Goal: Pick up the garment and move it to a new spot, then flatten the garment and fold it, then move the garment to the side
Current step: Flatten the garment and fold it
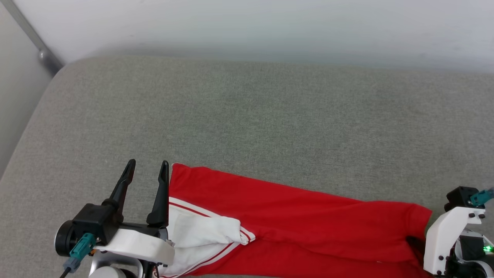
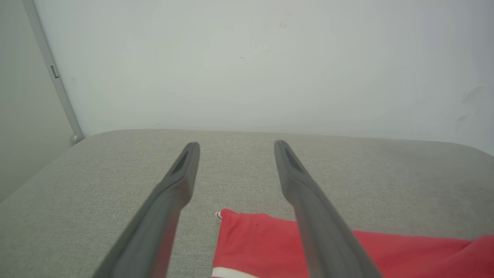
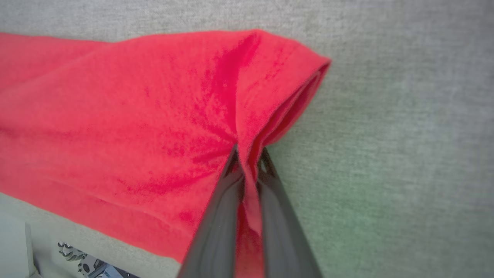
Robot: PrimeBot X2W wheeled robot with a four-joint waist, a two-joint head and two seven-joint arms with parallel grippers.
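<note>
Right at the near edge, the garment [image 1: 301,216] lies stretched long from left to right on the grey cushion [image 1: 247,116]. Mostly red cloth faces up, with a white sleeve [image 1: 204,227] folded over its near left part and striped trim [image 1: 247,234] along that sleeve's edge. At the near right end, the right gripper [image 3: 249,151] has its two dark fingers pressed together on a pinch of the red hem. The cloth bunches into creases where they bite, and the layers of that end gape open just past the fingertips. Over at the near left, the left gripper [image 1: 148,162] stands with its fingers spread wide and nothing between them, pointing away toward the wall [image 1: 270,27]. Its right finger runs along the garment's left edge, its left finger is over the cushion, and neither touches the cloth. The garment's far left corner sits just beside that right fingertip. Further off, the cushion runs on to the pale wall, where a metal pole [image 1: 42,52] comes down at the far left corner
</note>
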